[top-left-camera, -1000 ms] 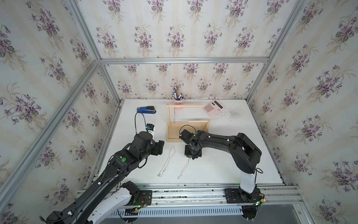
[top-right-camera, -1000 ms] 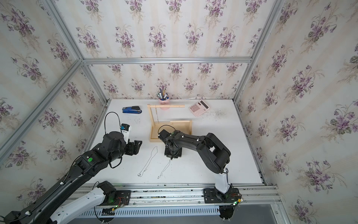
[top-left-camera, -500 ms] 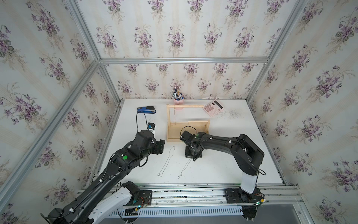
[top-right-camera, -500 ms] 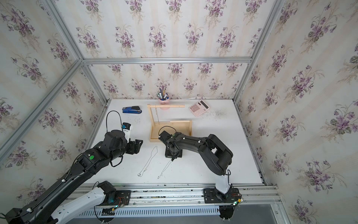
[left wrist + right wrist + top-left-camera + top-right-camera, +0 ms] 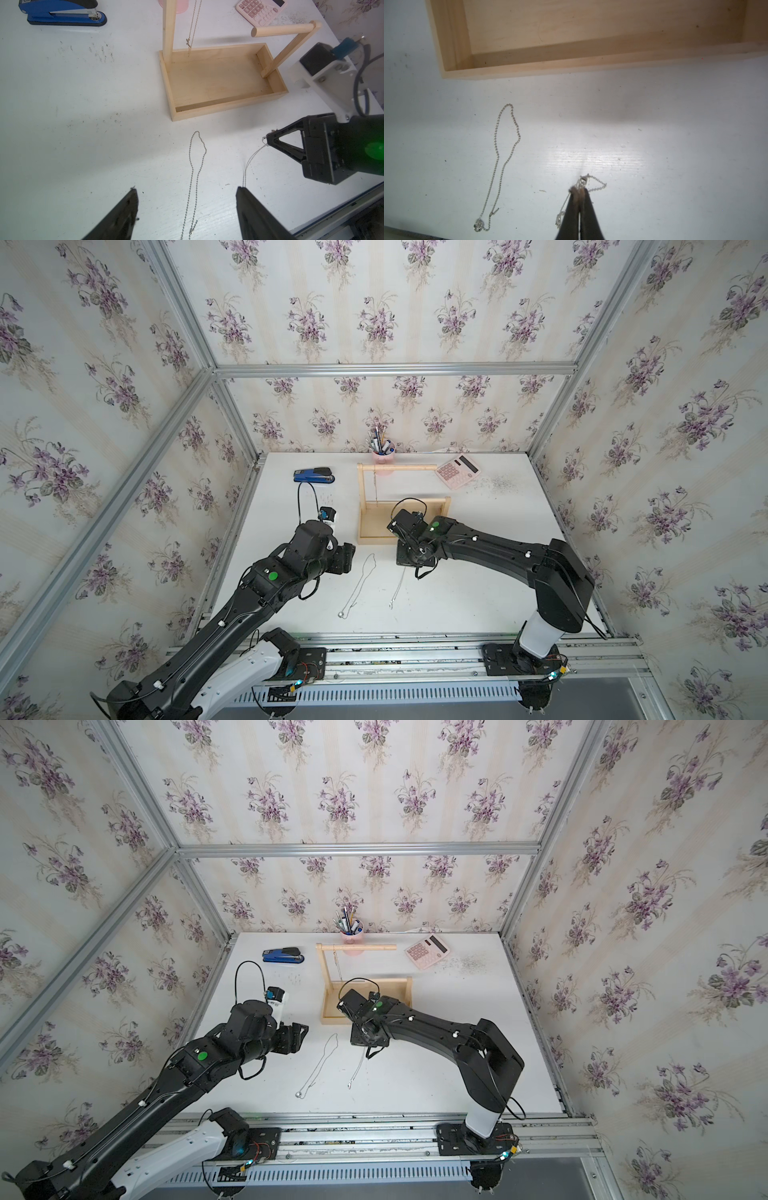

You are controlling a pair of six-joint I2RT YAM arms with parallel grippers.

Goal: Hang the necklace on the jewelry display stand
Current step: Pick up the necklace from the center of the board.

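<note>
The light wooden jewelry display stand [image 5: 376, 538] [image 5: 360, 946] stands mid-table, and a fine chain [image 5: 193, 27] hangs from its crossbar by the left upright. My right gripper [image 5: 577, 190] is just in front of the tray base [image 5: 571, 66], tip down but raised above the table, shut on the clasp end of a thin silver necklace [image 5: 598, 188] [image 5: 398, 587]. The rest of that chain trails toward the front edge. A ball-chain necklace [image 5: 194, 166] [image 5: 318, 1071] lies loose to its left. My left gripper [image 5: 186, 189] [image 5: 348, 558] hovers open over this ball-chain without touching it.
A blue stapler [image 5: 313, 475] lies at the back left. A pink pen cup [image 5: 382, 454] stands behind the stand and a pink calculator [image 5: 457, 470] lies at the back right, with dark specks [image 5: 496, 483] beside it. Walls enclose three sides.
My right gripper has closed onto the thin necklace's clasp end. My left arm has shifted slightly and its jaws have narrowed a little.
</note>
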